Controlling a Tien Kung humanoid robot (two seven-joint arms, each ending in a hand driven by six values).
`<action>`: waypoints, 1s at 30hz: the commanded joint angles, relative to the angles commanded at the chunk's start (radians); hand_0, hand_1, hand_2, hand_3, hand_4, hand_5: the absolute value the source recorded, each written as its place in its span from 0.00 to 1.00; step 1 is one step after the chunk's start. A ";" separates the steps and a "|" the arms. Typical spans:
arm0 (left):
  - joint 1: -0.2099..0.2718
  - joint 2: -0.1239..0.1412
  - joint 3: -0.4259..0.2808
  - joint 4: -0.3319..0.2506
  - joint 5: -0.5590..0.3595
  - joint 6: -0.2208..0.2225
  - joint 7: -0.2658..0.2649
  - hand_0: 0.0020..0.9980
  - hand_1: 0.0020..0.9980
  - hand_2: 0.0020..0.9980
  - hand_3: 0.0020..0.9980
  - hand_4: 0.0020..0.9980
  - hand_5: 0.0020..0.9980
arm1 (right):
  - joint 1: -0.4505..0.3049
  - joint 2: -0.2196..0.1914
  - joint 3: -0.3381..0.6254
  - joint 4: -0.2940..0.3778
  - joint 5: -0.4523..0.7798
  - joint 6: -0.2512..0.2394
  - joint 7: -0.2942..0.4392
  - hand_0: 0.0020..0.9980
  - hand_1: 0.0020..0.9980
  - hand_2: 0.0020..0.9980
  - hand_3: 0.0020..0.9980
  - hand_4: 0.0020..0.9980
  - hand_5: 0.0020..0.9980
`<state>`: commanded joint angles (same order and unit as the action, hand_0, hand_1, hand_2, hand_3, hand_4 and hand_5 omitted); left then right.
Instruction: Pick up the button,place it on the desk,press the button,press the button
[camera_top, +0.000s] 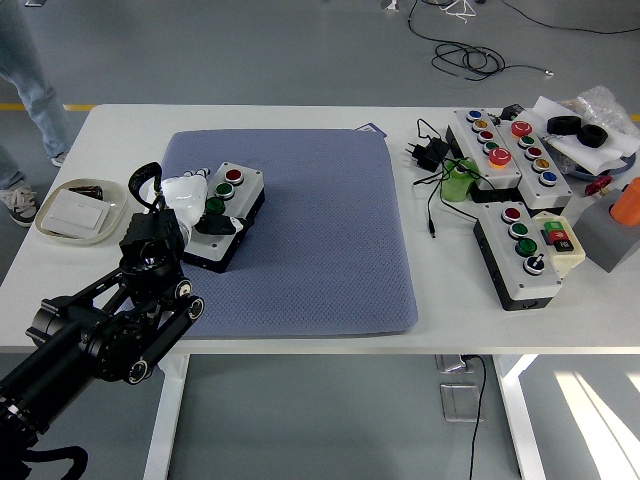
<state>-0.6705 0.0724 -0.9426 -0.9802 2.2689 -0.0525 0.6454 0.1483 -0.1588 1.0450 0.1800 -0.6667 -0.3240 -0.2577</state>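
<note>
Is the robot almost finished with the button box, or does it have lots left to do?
About halfway, it seems. The button box already sits on the blue mat on the table, so picking and placing look done. The left hand now rests on the box's near end by the green button, apparently pressing. Whether any press has counted cannot be told, so one or both presses remain.

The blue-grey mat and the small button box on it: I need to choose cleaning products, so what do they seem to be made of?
The blue-grey rectangular mat looks like soft woven fabric or foam, matte, with a fine dotted texture and rounded edges. The small three-button control box looks like hard moulded plastic: light grey smooth lid, black base, and glossy red and green caps. Neither material is certain from the look alone.
</note>
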 joint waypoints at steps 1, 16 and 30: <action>-0.001 0.000 0.001 0.003 0.000 -0.001 0.000 0.64 0.83 1.00 1.00 1.00 0.59 | 0.000 0.000 0.000 0.000 0.000 0.000 0.000 0.79 0.80 0.82 0.75 0.41 0.48; -0.013 -0.004 0.022 0.010 -0.002 -0.032 0.000 0.55 0.73 0.93 1.00 0.98 0.52 | 0.001 -0.001 0.003 0.000 -0.003 0.000 -0.001 0.79 0.80 0.82 0.75 0.41 0.48; -0.030 0.004 0.027 0.064 0.000 -0.033 0.000 0.47 0.63 0.82 1.00 0.96 0.46 | 0.001 -0.002 0.004 0.000 -0.007 0.000 -0.002 0.79 0.80 0.82 0.75 0.41 0.48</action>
<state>-0.7004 0.0764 -0.9153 -0.9166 2.2689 -0.0857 0.6454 0.1498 -0.1604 1.0493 0.1800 -0.6732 -0.3241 -0.2594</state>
